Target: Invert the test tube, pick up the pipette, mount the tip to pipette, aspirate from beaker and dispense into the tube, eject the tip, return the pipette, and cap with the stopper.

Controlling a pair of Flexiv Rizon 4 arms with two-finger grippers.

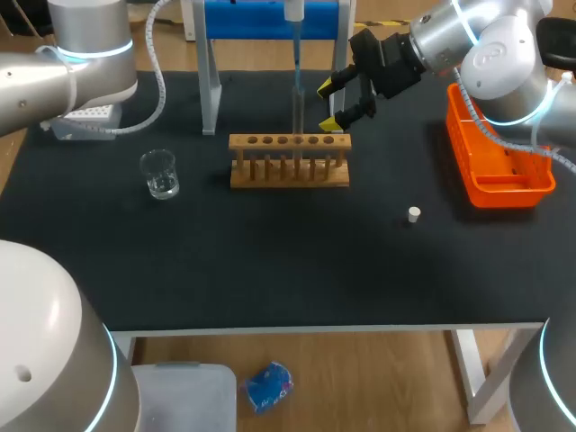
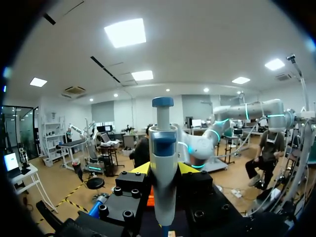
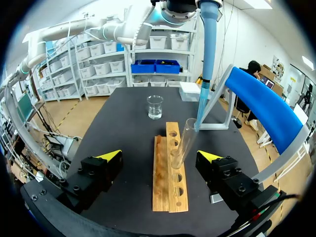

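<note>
While the clear glass test tube (image 3: 181,143) leans in one hole of the wooden rack (image 1: 288,171), mouth up, the long blue shaft of the pipette (image 2: 163,182) comes down onto it from above. Its narrow point meets the tube's rim; I cannot tell if it is inside. The pipette's body is smooth white plastic with a blue plunger knob on a thin stem. The left fingers (image 2: 189,169) clasp that body from both sides, with a yellow tip showing at either flank.

The right fingers (image 3: 207,158) are spread wide to either side of the rack, with the tube between them and touching neither. In the head view they hang just above the rack's right end.

The rack is a pale timber block with a row of round holes, set at the middle of the matte black tabletop (image 1: 270,261). A small clear beaker (image 1: 160,174) stands to its left. A short white stopper (image 1: 413,214) lies to the lower right, well apart. At the right edge sits an orange plastic basket (image 1: 497,184). At the upper left is a white tip box (image 1: 85,121), and a blue stand (image 1: 270,18) on grey legs rises behind the rack.
</note>
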